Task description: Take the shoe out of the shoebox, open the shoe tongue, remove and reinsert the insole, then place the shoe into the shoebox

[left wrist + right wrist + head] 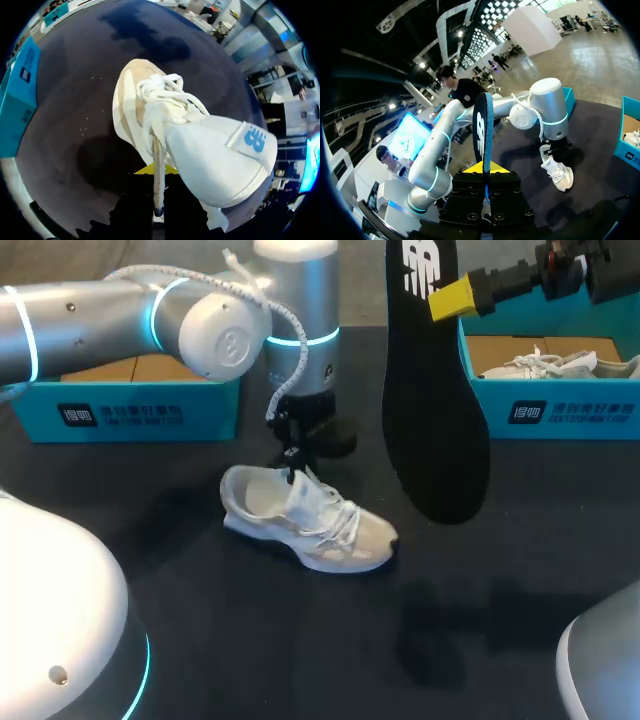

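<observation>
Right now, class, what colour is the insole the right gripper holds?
Black insole, white logo; head view shows it best.

The shoe (305, 520) lies near the middle of the worktop (200, 640), its toe toward the front right. The left gripper (292, 462) stands over its tongue. Right of the shoe, the insole (432, 410) hangs upright above the worktop, clamped in the right gripper (455, 298). The left shoebox (130, 410) sits at the rear left edge. The right shoebox (550, 405), at the rear right, holds what seems a second shoe (555, 365).
</observation>
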Motion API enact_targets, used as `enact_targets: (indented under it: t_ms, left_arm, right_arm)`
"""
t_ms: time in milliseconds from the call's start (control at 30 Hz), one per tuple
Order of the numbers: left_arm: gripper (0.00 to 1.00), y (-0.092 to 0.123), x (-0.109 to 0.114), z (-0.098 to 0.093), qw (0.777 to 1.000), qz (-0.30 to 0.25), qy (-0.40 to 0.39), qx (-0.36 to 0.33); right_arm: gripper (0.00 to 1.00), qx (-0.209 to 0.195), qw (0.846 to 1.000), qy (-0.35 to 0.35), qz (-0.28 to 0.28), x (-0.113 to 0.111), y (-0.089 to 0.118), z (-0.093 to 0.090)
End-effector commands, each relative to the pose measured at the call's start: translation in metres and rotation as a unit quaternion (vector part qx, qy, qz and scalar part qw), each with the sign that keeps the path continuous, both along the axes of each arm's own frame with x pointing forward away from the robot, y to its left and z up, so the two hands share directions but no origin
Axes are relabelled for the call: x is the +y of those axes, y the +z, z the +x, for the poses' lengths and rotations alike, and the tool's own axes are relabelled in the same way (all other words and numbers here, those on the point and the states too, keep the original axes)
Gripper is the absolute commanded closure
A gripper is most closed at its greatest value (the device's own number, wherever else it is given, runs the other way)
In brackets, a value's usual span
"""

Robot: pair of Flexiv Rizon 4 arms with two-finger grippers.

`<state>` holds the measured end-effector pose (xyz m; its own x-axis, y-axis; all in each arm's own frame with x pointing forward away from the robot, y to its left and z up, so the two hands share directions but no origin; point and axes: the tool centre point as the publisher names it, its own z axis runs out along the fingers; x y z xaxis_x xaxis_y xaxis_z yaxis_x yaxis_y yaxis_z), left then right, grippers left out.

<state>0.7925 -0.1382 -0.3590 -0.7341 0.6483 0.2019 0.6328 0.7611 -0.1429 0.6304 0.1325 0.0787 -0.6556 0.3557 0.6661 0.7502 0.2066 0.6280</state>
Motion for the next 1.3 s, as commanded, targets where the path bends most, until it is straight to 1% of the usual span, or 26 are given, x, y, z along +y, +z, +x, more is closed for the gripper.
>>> enact_targets:
  t_ms: [33, 100, 133, 167, 200, 233, 267, 333, 367, 433, 467, 533, 567, 667, 800, 867, 1000, 1067, 1100, 1300]
  left_arm:
    - [1.00, 0.004, -0.006, 0.005, 0.961, 0.048, -0.259, 0.085]
    - [1.00, 0.008, -0.007, 0.004, 0.947, 0.048, -0.303, 0.097]
    - [1.00, 0.008, -0.007, 0.004, 0.947, 0.048, -0.303, 0.097]
    - [1.00, 0.011, -0.007, 0.002, 0.932, 0.050, -0.342, 0.106]
    - [1.00, 0.012, -0.007, 0.001, 0.925, 0.047, -0.362, 0.109]
    - [1.00, 0.013, -0.008, 0.001, 0.923, 0.046, -0.366, 0.110]
    - [1.00, 0.016, -0.010, 0.000, 0.912, 0.049, -0.392, 0.112]
    - [1.00, 0.018, -0.012, -0.001, 0.907, 0.052, -0.404, 0.108]
    - [1.00, 0.019, -0.015, -0.002, 0.895, 0.052, -0.427, 0.116]
    - [1.00, 0.021, -0.018, -0.003, 0.888, 0.057, -0.441, 0.113]
    - [1.00, 0.022, -0.021, -0.005, 0.870, 0.062, -0.476, 0.116]
    - [1.00, 0.022, -0.024, -0.006, 0.866, 0.067, -0.482, 0.115]
    - [1.00, 0.022, -0.028, -0.006, 0.859, 0.072, -0.495, 0.108]
    - [1.00, 0.022, -0.034, -0.004, 0.854, 0.078, -0.505, 0.101]
    - [1.00, 0.022, -0.043, -0.001, 0.858, 0.080, -0.498, 0.096]
    - [1.00, 0.022, -0.044, 0.000, 0.857, 0.078, -0.500, 0.097]
    - [1.00, 0.017, -0.054, 0.004, 0.855, 0.090, -0.503, 0.091]
    - [1.00, 0.016, -0.056, 0.005, 0.856, 0.096, -0.500, 0.089]
    - [1.00, 0.012, -0.061, 0.007, 0.862, 0.103, -0.489, 0.087]
    - [1.00, 0.006, -0.064, 0.014, 0.874, 0.099, -0.465, 0.096]
  right_arm:
    - [1.00, 0.002, 1.000, 0.001, -0.002, 0.003, 0.001, 0.002]
    - [1.00, 0.002, 1.000, 0.001, -0.002, 0.003, 0.001, 0.002]
    - [1.00, 0.002, 1.000, 0.001, -0.002, 0.003, 0.001, 0.002]
    - [1.00, 0.002, 1.000, 0.001, -0.002, 0.003, 0.001, 0.002]
    - [1.00, 0.002, 1.000, 0.001, -0.002, 0.003, 0.001, 0.002]
    - [1.00, 0.002, 1.000, 0.001, -0.002, 0.003, 0.001, 0.002]
    - [1.00, 0.002, 1.000, 0.001, -0.002, 0.003, 0.001, 0.002]
    - [1.00, 0.002, 1.000, 0.001, -0.002, 0.003, 0.001, 0.002]
    - [1.00, 0.002, 1.000, 0.001, -0.002, 0.003, 0.001, 0.002]
    - [1.00, 0.002, 1.000, 0.001, -0.002, 0.003, 0.001, 0.002]
    - [1.00, 0.002, 1.000, 0.001, -0.002, 0.003, 0.001, 0.002]
    - [1.00, 0.002, 1.000, 0.001, -0.002, 0.003, 0.001, 0.002]
    - [1.00, 0.002, 1.000, 0.001, -0.002, 0.003, 0.001, 0.002]
    - [1.00, 0.002, 1.000, 0.001, -0.002, 0.003, 0.001, 0.002]
    - [1.00, 0.002, 1.000, 0.001, -0.002, 0.003, 0.001, 0.002]
    - [1.00, 0.002, 1.000, 0.001, -0.002, 0.003, 0.001, 0.002]
    - [1.00, 0.002, 1.000, 0.001, -0.002, 0.003, 0.001, 0.002]
    - [1.00, 0.002, 1.000, 0.001, -0.002, 0.003, 0.001, 0.002]
    - [1.00, 0.002, 1.000, 0.001, -0.002, 0.003, 0.001, 0.002]
    - [1.00, 0.002, 1.000, 0.001, -0.002, 0.003, 0.001, 0.002]
